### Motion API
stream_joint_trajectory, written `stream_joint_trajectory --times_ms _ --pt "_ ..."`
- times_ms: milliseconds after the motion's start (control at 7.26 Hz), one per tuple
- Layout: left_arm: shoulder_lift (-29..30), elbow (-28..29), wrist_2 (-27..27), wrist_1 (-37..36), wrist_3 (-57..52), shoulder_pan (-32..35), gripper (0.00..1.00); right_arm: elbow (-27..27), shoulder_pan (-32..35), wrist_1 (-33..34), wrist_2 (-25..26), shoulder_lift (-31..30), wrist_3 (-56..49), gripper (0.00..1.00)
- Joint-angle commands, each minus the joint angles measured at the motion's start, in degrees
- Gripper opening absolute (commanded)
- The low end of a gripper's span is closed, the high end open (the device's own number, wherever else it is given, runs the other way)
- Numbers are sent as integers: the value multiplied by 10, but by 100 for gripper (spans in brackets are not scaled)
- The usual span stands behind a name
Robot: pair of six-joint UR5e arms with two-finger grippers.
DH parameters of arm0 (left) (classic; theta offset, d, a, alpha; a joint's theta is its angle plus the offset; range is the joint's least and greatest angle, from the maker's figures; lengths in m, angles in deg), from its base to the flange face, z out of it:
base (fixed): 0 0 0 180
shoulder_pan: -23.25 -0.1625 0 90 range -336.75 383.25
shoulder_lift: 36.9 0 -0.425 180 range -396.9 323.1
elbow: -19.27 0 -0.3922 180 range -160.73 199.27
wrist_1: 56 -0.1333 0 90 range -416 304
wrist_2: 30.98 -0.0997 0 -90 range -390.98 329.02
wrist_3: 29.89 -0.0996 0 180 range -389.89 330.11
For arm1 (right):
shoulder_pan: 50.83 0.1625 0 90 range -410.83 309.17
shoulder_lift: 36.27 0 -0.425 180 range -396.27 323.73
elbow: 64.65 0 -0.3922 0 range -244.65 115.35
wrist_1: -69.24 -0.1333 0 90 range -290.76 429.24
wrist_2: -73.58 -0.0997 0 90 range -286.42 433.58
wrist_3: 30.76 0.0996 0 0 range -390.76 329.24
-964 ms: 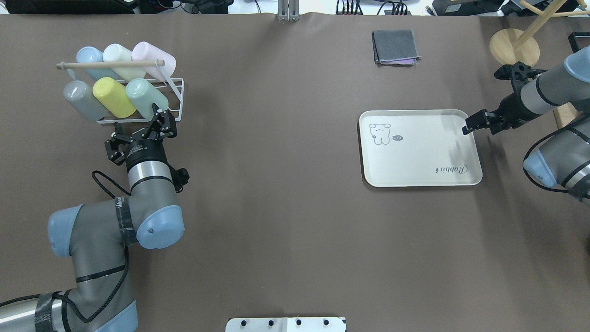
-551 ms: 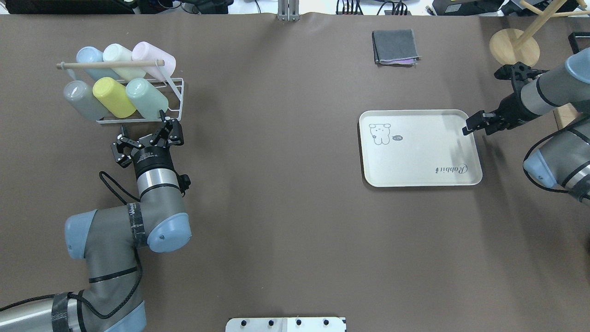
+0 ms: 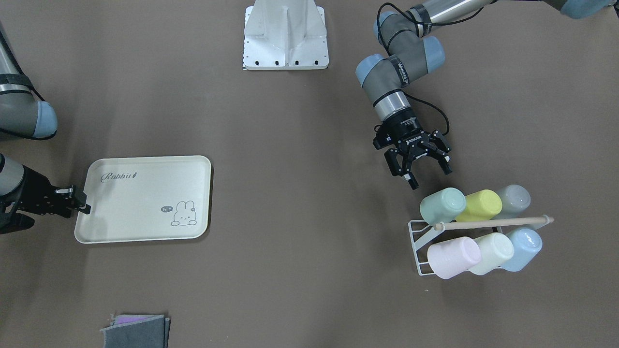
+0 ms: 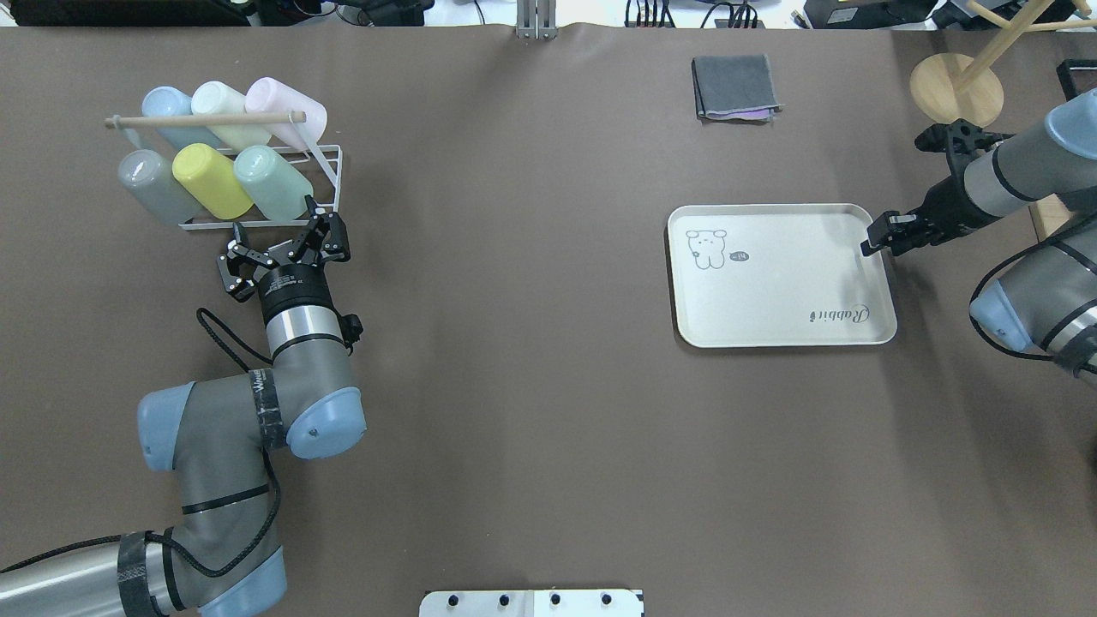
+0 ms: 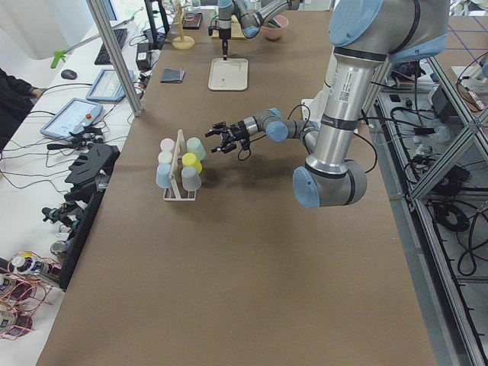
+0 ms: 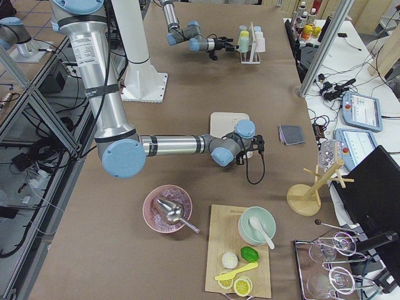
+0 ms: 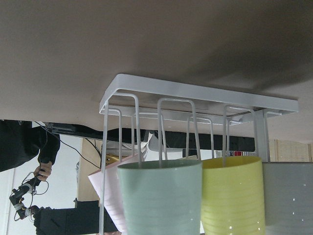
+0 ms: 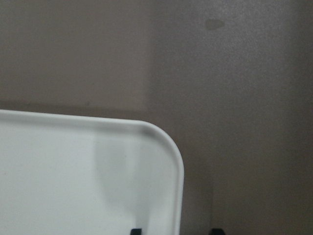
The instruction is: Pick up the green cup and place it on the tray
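Since 1 second ago the left gripper (image 3: 431, 177) has slid rightward along the rack (image 7: 195, 90). We see its 2 fingers spread, empty, just before the green cup (image 3: 442, 205), which lies racked beside 5 other cups (image 3: 478, 205). 1 tray (image 4: 771, 291) lies well apart, and the right gripper (image 4: 870, 240) has its jaws parted astride the corner rim.

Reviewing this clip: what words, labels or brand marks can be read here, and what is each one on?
"Rabbit": script on the tray, near one corner.
"hi": inside the small speech bubble beside the bunny drawing on the tray.
White lettering on the left gripper body: too small to read.
White print on the left arm's dark band: blurred.
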Motion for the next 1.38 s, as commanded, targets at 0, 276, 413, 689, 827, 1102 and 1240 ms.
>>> stream_joint_trajectory --times_ms 0,276,413,689,827,1102,1240 --pt "4 32 -6 26 0 6 98 1 -4 0 0 0 0 51" --pt "18 42 -6 29 0 14 98 1 -4 1 -1 0 1 35" --pt "31 52 -6 31 -13 20 98 0 -4 1 -1 0 1 22" --pt "42 98 -6 80 -16 36 98 -2 -4 1 -1 0 1 0" --pt "43 113 -6 115 -45 43 98 -3 -4 1 0 1 1 0" --pt "44 143 -5 186 -95 58 98 -5 -4 3 -1 7 1 0" --pt "44 157 -5 202 -97 59 98 -6 -4 5 -1 9 1 0"
